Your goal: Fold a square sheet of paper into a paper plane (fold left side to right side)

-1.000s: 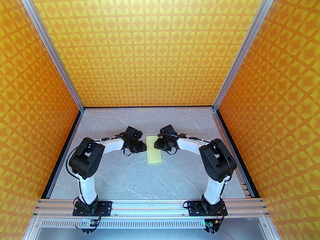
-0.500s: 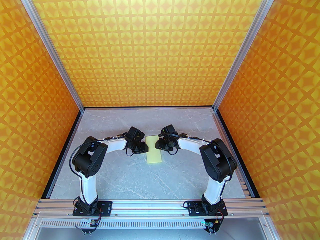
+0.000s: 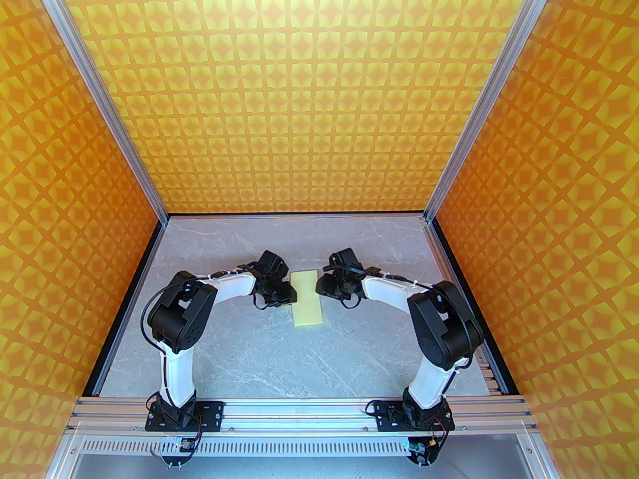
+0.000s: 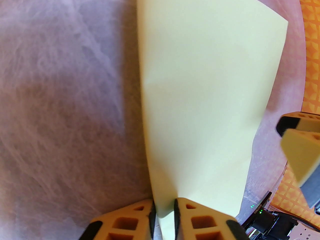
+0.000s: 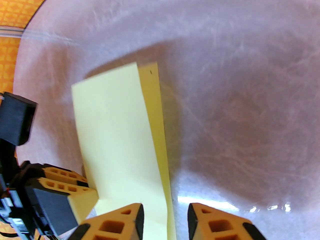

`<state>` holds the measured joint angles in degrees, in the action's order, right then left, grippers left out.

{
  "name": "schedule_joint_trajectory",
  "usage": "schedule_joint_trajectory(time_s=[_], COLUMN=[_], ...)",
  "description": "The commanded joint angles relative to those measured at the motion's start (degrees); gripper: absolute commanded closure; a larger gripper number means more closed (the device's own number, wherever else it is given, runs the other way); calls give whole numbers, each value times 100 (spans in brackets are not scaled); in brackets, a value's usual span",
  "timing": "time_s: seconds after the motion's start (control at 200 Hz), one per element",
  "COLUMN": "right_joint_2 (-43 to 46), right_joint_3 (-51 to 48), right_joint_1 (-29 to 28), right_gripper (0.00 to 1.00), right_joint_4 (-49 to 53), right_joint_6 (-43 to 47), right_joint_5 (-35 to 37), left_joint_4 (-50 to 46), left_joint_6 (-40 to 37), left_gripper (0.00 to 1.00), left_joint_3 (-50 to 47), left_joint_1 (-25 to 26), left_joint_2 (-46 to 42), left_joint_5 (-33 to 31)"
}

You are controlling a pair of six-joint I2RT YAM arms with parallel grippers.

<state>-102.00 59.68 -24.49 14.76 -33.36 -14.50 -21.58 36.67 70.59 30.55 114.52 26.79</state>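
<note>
Already the square sheet of paper (image 3: 307, 303) lies doubled over as a tall narrow rectangle near the middle of the grey table (image 3: 239, 352), so the left-to-right fold looks made and the work in hand seems to be setting its crease. Both arms bend inward from their bases and meet over the sheet from opposite sides. The left arm (image 3: 227, 287) reaches in with its wrist tipped down at the sheet's left long edge, and the right arm (image 3: 389, 290) mirrors it at the right long edge, towards the far end.

From the right wrist, the top layer stops short of the lower layer's right edge, leaving a thin strip of the lower layer bare. The halves are therefore not quite matched.

The left gripper (image 4: 163, 216) has its jaws drawn close, one on each side of the sheet's folded edge, and appears to pinch it there. The right gripper (image 5: 165, 217) stands with its jaws apart and holds nothing. One of its fingers (image 5: 130, 221) hangs over the top layer, the other is over bare table, and the sheet's right edge runs through the gap below them.

My judgement is that the next move calls for a firm press along the fold while the free edges are kept from sliding. The corner folds for the nose are not yet begun.
</note>
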Motion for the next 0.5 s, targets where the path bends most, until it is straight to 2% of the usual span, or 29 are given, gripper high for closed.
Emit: schedule_joint_trajectory(time_s=[0.0, 0.29, 0.495], right_joint_2=[62, -68, -173], right_joint_3=[-130, -266, -254], right_joint_1=[14, 14, 14], right_gripper=[66, 66, 67], right_joint_4=[-229, -477, -544], right_joint_6=[-102, -76, -48], right_joint_5=[-56, -303, -369], left_joint_4=[-90, -394, -409], left_joint_6=[168, 361, 428], left_gripper=[80, 85, 84], left_joint_3=[183, 349, 398], left_joint_1=[66, 109, 122], left_joint_2=[349, 451, 483], left_joint_5=[-625, -968, -1000])
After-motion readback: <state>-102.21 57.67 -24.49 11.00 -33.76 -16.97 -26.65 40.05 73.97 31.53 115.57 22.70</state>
